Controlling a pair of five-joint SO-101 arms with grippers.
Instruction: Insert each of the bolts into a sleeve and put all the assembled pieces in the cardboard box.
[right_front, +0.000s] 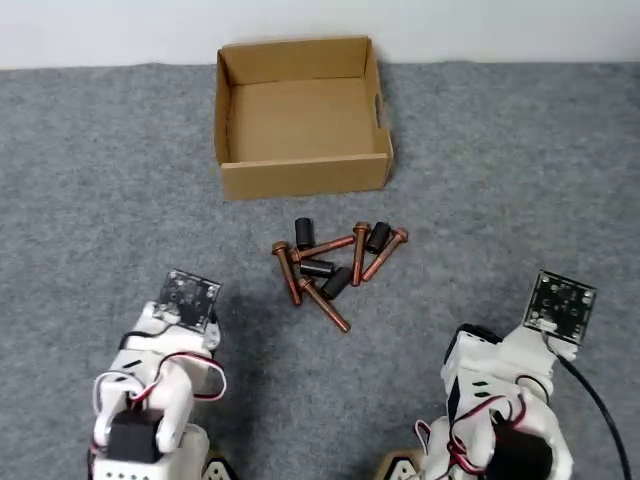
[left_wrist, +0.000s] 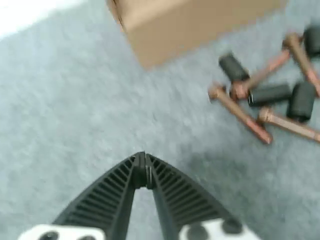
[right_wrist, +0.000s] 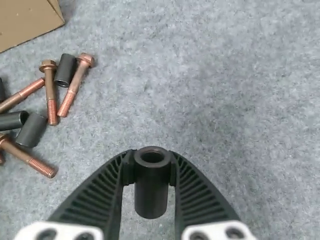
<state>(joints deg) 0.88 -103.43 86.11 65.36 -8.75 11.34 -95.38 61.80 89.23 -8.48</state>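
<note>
In the left wrist view the cardboard box (left_wrist: 200, 25) runs off the frame, leaving one outer wall and a corner. The pile's far-right sleeve (left_wrist: 314, 40) and the threaded end of the nearest bolt (left_wrist: 292, 125) are cut off too. In the right wrist view the head of the slanting bolt (right_wrist: 17, 97) and part of the middle sleeve (right_wrist: 11, 120) lie past the edge, and the fingers of the right claw (right_wrist: 151, 161) cover both flanks of the clamped sleeve (right_wrist: 151, 195).

Copper bolts (right_front: 325, 306), black sleeves (right_front: 316, 268), grey mat (right_front: 500, 180)
</note>
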